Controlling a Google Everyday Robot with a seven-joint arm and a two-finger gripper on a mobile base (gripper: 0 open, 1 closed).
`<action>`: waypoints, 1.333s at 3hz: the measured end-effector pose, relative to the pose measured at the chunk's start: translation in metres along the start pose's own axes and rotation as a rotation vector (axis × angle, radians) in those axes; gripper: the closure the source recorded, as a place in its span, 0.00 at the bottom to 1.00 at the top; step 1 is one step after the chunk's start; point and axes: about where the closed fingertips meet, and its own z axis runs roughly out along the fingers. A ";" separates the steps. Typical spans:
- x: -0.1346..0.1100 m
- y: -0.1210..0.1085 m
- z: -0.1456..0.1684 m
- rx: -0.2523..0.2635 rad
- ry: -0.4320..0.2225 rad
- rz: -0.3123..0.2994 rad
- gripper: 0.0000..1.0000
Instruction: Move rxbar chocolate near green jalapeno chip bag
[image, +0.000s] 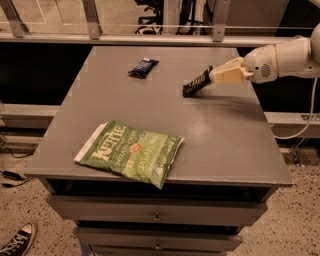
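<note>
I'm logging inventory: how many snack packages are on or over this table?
3. The green jalapeno chip bag lies at the front edge; a dark snack wrapper sits at the back; the rxbar chocolate is in the gripper, back right. None seems hidden.
</note>
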 end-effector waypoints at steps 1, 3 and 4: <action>-0.001 0.031 -0.003 -0.128 0.019 -0.032 1.00; 0.020 0.111 0.000 -0.397 0.048 -0.019 1.00; 0.024 0.128 0.003 -0.457 0.055 -0.024 1.00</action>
